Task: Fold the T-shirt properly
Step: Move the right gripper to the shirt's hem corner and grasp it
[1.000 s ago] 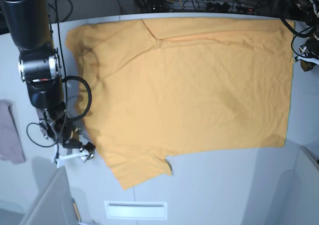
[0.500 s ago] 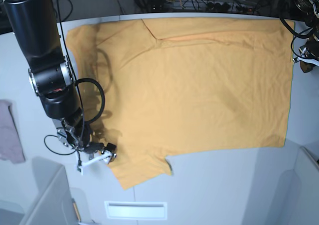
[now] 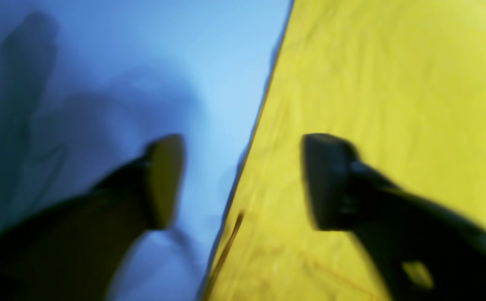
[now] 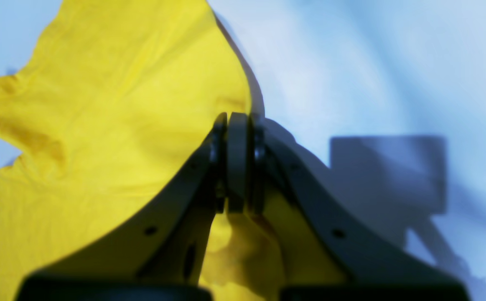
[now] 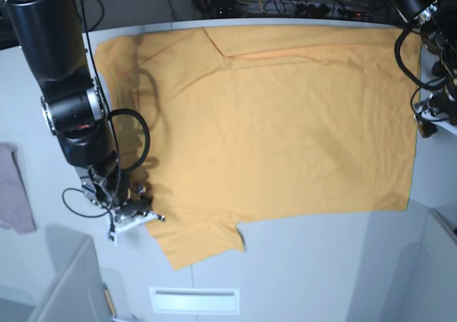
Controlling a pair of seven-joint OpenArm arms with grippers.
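The orange-yellow T-shirt (image 5: 271, 122) lies spread flat on the grey table (image 5: 307, 272), collar toward the left. My right gripper (image 5: 146, 213) sits at the edge of the near sleeve. In the right wrist view it (image 4: 236, 119) is shut, with the T-shirt (image 4: 100, 125) bunched around and under its fingers. My left gripper (image 5: 427, 122) hovers at the shirt's right hem. The left wrist view shows it (image 3: 243, 179) open and straddling the hem: one finger (image 3: 165, 179) is over bare table, the other over the T-shirt (image 3: 393, 83). A thin dark mark (image 3: 232, 234) runs near that hem.
A small pinkish-grey cloth (image 5: 14, 190) lies at the left table edge. Cables and equipment (image 5: 285, 1) line the far side. A white slot (image 5: 194, 300) is set in the near table edge, with grey panels (image 5: 68, 286) at the near corners.
My right gripper went from wide open to shut on the sleeve edge. The left arm came down along the right hem, and its gripper has opened.
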